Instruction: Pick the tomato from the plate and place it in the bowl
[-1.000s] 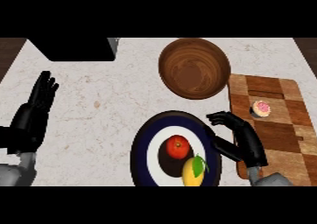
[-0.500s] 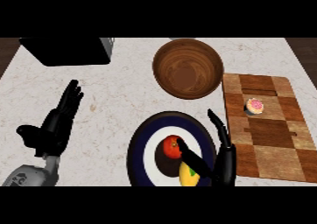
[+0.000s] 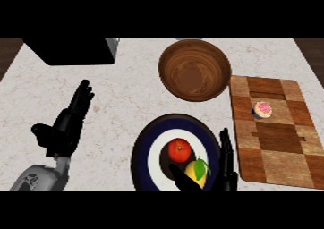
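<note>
Tomato (image 3: 180, 150) sits untouched at the centre of the plate (image 3: 141, 150), lower middle of the frame, touching a lemon (image 3: 197, 172) just below it. Since a moment ago the right hand (image 3: 221, 176) has slid down toward the bottom edge, its fingers (image 3: 225, 147) now straight along the plate's right side and holding nothing, thumb across the lemon. So the grasp is not yet made. Left hand (image 3: 66, 127) rests open at the left. Bowl (image 3: 194, 69) waits above the plate on the surface.
</note>
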Controlling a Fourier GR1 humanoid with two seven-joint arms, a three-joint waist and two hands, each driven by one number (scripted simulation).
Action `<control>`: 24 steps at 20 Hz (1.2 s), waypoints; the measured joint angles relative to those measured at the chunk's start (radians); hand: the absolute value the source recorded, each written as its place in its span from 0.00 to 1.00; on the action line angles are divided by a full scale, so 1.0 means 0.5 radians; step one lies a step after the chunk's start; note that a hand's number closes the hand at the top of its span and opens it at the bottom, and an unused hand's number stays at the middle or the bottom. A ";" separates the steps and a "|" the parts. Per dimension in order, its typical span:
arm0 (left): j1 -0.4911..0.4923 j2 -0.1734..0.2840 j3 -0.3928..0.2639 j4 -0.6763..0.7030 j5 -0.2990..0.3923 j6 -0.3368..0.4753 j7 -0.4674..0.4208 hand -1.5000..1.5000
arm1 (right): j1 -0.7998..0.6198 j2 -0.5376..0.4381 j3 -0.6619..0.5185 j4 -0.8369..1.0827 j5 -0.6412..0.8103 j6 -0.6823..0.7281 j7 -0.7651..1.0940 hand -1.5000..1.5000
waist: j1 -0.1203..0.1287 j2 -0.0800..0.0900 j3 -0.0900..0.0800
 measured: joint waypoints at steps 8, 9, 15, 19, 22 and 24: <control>-0.023 -0.022 -0.008 0.020 -0.025 -0.008 0.007 0.50 | 0.098 0.017 -0.036 -0.245 0.466 0.396 0.820 0.00 | 0.020 0.009 0.000; -0.027 -0.028 -0.015 0.010 -0.033 -0.001 0.015 0.50 | 0.087 0.017 -0.026 -0.260 0.515 0.457 0.942 0.00 | 0.027 0.009 0.001; -0.017 -0.047 -0.023 -0.006 -0.047 -0.014 0.030 0.50 | -0.095 0.017 0.035 -0.406 0.779 0.898 1.667 0.00 | 0.054 0.008 0.007; -0.019 -0.084 -0.014 -0.002 -0.085 -0.013 0.033 0.50 | -0.191 0.011 0.161 -0.445 0.900 1.063 1.912 0.00 | 0.057 0.008 0.011; -0.050 -0.090 0.021 0.021 -0.090 -0.052 0.051 0.50 | -0.285 0.007 0.225 -0.441 0.907 1.104 1.992 0.00 | 0.059 0.009 0.013; -0.069 -0.125 0.028 0.043 -0.116 -0.045 0.058 0.50 | -0.279 0.006 0.235 -0.461 0.910 1.103 1.991 0.00 | 0.056 0.009 0.014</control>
